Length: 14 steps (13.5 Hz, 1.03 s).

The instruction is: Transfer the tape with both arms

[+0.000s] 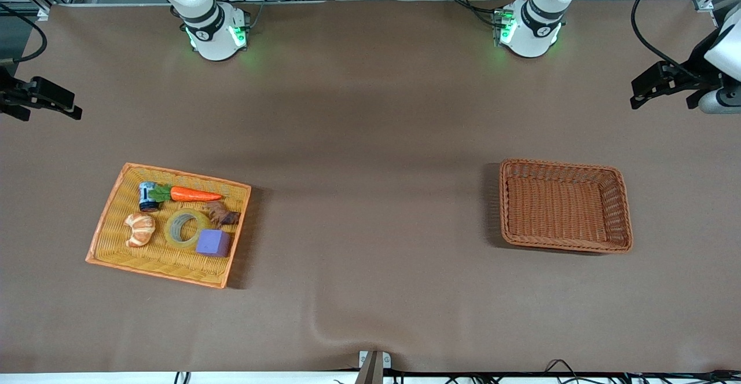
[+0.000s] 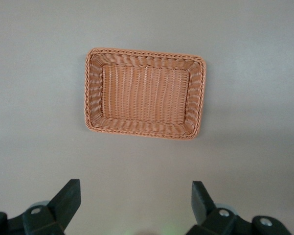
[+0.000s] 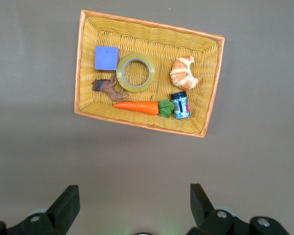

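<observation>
left gripper up over bare table at left arm's end, fingers apart, waiting | right gripper up over right arm's end, fingers apart | tape flat in yellow tray, between croissant and purple cube | brown basket holding nothing

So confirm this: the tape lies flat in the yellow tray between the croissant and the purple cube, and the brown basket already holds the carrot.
Wrong on the carrot: the left wrist view shows the brown basket empty; the carrot lies in the yellow tray. The tape does lie flat between the croissant and purple cube.
</observation>
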{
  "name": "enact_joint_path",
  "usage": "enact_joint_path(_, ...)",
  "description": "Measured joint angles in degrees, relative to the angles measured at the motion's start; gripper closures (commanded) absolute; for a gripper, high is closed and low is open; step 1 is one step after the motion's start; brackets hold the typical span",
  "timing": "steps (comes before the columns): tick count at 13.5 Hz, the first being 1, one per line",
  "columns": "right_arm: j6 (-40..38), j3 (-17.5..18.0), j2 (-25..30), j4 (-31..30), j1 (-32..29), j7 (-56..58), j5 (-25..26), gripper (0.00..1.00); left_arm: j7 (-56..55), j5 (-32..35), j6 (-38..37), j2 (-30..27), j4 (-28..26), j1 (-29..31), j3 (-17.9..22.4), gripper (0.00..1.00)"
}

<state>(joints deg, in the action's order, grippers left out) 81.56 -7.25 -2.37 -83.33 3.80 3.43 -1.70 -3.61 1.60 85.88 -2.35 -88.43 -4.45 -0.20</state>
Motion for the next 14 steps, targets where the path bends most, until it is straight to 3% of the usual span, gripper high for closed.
enact_joint_path(9,0.56,-0.01,-0.28,-1.11,0.24,-0.02,-0.01,0.00,0.00,0.03,-0.03,-0.14,-0.19,0.35,0.28,0.00)
enact_joint_path(12,7.19,0.08,-1.09,-6.66,2.02,-0.04,-0.08,0.00,0.00,0.03,-0.27,-0.14,-0.20,0.46,0.32,0.00)
enact_joint_path(14,16.36,0.16,-2.37,-12.78,4.42,-0.11,-0.12,0.00,0.00,0.03,-0.30,-0.13,-0.22,0.46,0.32,0.00)
